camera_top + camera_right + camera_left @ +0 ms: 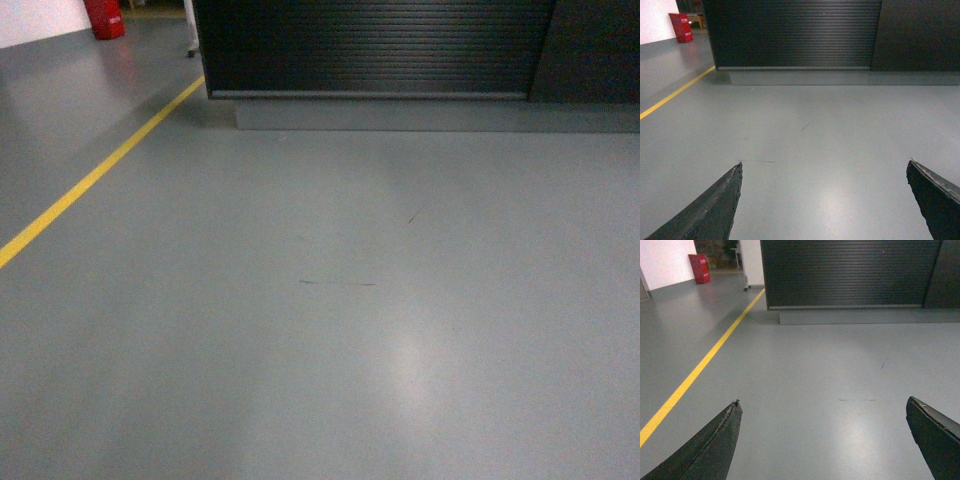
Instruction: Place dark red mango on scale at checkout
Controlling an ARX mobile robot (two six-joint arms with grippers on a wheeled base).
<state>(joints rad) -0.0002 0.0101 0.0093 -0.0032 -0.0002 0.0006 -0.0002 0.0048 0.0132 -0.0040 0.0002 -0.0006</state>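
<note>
Head view: looking down at bare grey floor [330, 330], with the checkout [370, 45] sitting at 12 o'clock, well apart from the base. Only its ribbed front panel and grey plinth [430, 115] are showing; the counter top is cut off, so the scale isn't in view. No arms in frame. The yellow floor line [95, 175] is running from 8 toward 11 o'clock, with a red bin [105, 17] at 11.

Left wrist view: left gripper [822, 440] is pointing forward and level at the checkout [850, 272], jaws spread wide, nothing between them but floor. Likely parked like this for travel, since there's nothing in reach.

Right wrist view: right gripper [824, 200] is doing the same — jaws wide, empty, aimed at the ribbed panel [795, 32] at 12 o'clock.

Dark red mango: not showing in any view, and neither hand is carrying it. Can't tell where it is. My read: this is a driving phase, no grasp made; the fruit needs locating and picking before the scale matters.
</note>
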